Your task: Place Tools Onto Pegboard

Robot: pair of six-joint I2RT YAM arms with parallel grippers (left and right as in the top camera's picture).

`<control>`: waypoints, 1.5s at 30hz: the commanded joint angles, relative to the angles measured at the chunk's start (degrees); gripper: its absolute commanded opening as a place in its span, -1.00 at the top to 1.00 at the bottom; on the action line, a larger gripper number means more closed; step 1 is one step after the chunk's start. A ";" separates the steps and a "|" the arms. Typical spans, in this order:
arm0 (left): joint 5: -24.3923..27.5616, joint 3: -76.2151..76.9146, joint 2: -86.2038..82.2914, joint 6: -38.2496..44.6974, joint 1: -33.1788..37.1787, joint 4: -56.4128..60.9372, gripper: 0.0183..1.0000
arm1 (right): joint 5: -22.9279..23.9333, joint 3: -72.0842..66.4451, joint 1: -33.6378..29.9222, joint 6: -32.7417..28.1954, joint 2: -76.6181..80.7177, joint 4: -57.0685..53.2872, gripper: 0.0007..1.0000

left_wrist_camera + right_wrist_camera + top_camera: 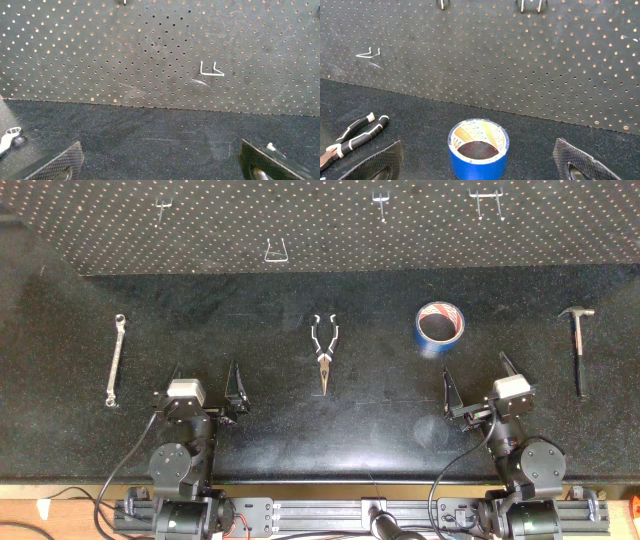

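Observation:
Four tools lie in a row on the black mat: a silver wrench (115, 360) at the left, needle-nose pliers (324, 348) in the middle, a roll of blue tape (439, 325) right of them, and a hammer (577, 345) at the far right. The black pegboard (330, 220) stands at the back with several wire hooks, one low hook (277, 252) near its middle. My left gripper (204, 385) rests open near the front, between wrench and pliers. My right gripper (477, 385) rests open in front of the tape (479, 148). The pliers (351, 138) and the wrench's end (10, 137) also show.
Upper hooks hang at the pegboard's top left (161, 208), centre right (380, 200) and right (487, 200). The low hook (210, 70) faces the left gripper. The table's front edge runs just ahead of the arm bases, with cables below it.

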 commanded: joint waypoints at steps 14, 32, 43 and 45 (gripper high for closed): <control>8.72 -0.13 -0.44 -9.16 2.82 0.02 -0.99 | 0.94 -0.15 -0.24 0.61 -0.66 -0.48 -0.95; 8.41 3.02 5.20 0.37 4.55 0.39 -0.99 | 0.94 -0.15 -0.24 0.61 -0.66 -0.48 -0.95; -9.73 59.28 82.47 28.70 35.69 -41.46 -0.99 | 0.94 -0.15 -0.24 0.61 -0.66 -0.48 -0.95; -5.51 60.19 90.66 36.15 35.82 -41.99 -0.99 | 0.94 -0.15 -0.24 0.61 -0.66 -0.48 -0.95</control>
